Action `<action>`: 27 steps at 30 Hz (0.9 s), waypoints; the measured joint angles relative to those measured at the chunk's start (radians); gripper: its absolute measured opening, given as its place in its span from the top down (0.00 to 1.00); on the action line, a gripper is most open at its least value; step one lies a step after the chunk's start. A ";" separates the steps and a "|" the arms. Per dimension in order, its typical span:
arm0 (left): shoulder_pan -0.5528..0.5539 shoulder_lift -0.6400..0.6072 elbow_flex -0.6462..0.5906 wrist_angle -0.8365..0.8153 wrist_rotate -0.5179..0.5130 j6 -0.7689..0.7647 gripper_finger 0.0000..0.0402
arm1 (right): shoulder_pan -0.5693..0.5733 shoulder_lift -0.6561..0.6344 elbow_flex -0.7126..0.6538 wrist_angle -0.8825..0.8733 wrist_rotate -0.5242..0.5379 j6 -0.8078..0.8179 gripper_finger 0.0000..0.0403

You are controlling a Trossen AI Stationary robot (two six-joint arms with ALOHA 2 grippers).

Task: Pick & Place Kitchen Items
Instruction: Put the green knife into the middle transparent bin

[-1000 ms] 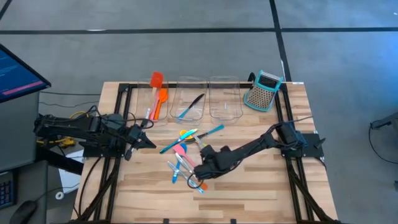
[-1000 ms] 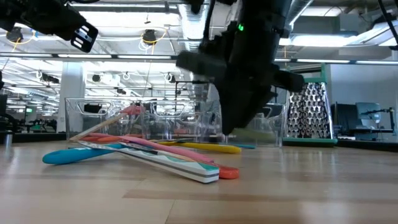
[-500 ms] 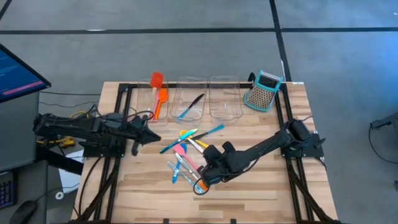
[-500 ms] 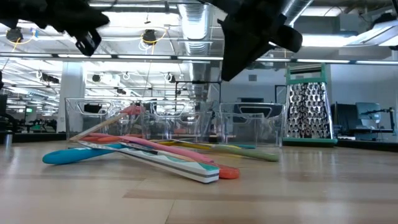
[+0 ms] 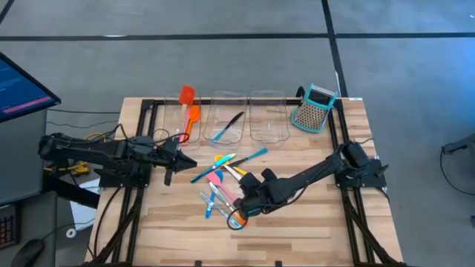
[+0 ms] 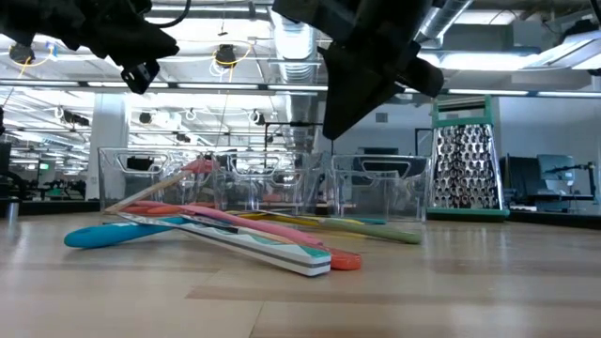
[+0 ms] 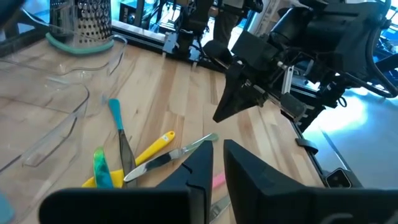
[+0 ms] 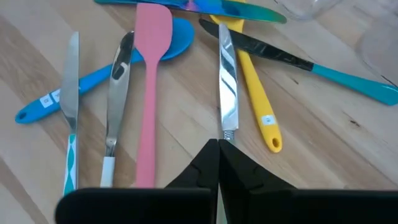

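Several slim utensils lie in a loose pile [image 5: 223, 185] on the wooden table: a pink spatula [image 8: 149, 93], a silver knife [image 8: 227, 93], a yellow spoon [image 8: 255, 99], a blue spoon [image 8: 106, 74] and others. My right gripper [image 5: 237, 213] hovers shut and empty above the pile's near side; in its wrist view the tips [image 8: 217, 144] point at the knife. My left gripper [image 5: 185, 159] hovers left of the pile, its fingers [image 7: 217, 149] a narrow gap apart and empty. In the low view both grippers, left [image 6: 141, 56] and right [image 6: 362, 84], are well above the table.
Clear bins stand along the far edge. One [image 5: 226, 122] holds a knife with a black blade and a teal handle, one [image 5: 269, 119] is beside it, and red and orange spatulas [image 5: 189, 111] lie at the left. A teal-and-grey grater [image 5: 313, 107] stands far right. Bare wood lies near and right.
My right gripper has risen from table height at the pile's near side to well above it, closing as it rose. My left gripper has moved toward the table's right edge, closer to the pile.
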 joint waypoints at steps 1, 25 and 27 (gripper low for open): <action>0.000 0.000 0.000 0.001 0.000 0.000 0.93 | 0.000 0.000 0.000 0.002 -0.003 0.000 1.00; 0.000 0.001 0.000 0.000 0.001 0.000 0.93 | -0.037 0.085 0.003 0.062 -0.079 0.016 0.81; 0.000 0.003 0.000 0.003 0.001 0.000 0.93 | -0.037 0.101 -0.003 0.056 -0.060 0.011 0.77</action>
